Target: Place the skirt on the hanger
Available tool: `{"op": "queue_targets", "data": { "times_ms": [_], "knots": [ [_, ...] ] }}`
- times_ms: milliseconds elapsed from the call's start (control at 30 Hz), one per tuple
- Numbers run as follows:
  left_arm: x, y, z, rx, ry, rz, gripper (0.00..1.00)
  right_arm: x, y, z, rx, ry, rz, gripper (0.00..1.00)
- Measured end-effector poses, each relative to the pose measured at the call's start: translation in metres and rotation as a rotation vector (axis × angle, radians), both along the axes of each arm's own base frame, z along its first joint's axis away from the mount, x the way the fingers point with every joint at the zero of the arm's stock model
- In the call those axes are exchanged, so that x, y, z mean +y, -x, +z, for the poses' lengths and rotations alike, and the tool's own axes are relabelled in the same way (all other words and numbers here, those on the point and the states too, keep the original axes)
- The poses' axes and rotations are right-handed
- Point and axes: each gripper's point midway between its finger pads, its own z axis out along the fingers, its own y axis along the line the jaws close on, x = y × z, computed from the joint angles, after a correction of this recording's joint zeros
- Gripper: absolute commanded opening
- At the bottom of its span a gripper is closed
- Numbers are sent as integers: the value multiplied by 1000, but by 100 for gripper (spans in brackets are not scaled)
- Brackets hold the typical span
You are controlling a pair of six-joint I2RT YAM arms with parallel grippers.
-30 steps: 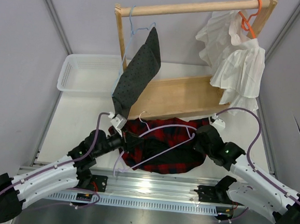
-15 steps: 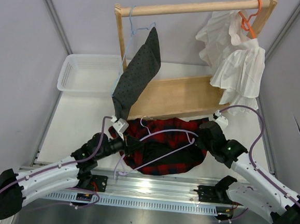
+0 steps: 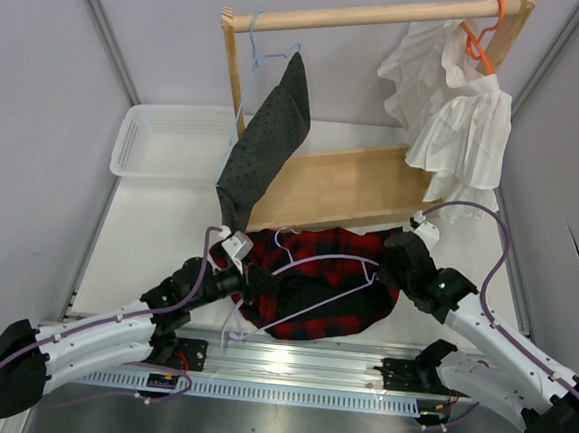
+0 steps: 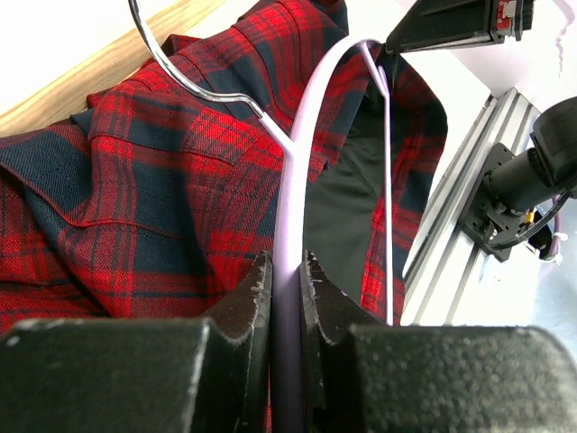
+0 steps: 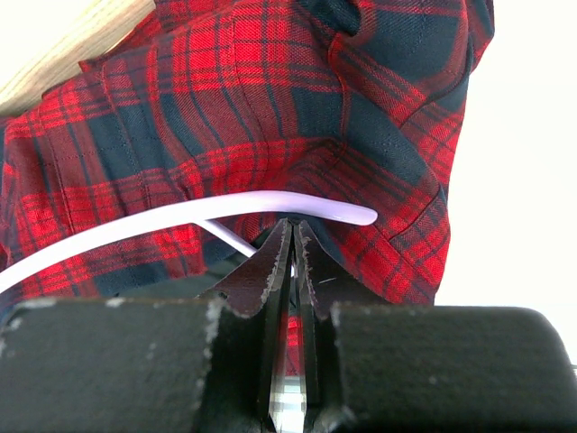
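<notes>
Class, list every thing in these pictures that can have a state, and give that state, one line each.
Skirt, crumpled on the table, not hung.
Hanger, lying over the skirt, off the rail.
Left gripper, shut on the hanger's arm.
Right gripper, shut at the hanger's other end.
Grey garment, hanging from the rail.
White garment, hanging from the rail.

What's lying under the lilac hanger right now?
The plaid skirt lies under the hanger, its black lining showing between the hanger's arm and lower bar. Whatever is beneath the skirt, including that patch of table, is covered.
</notes>
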Motion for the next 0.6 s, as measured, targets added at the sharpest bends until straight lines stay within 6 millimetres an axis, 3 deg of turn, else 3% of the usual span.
{"op": "queue_targets", "data": {
  "times_ms": [600],
  "knots": [
    [-6, 2, 5, -31, 20, -31, 0, 6, -2, -10, 35, 20, 28, 7]
  ]
}}
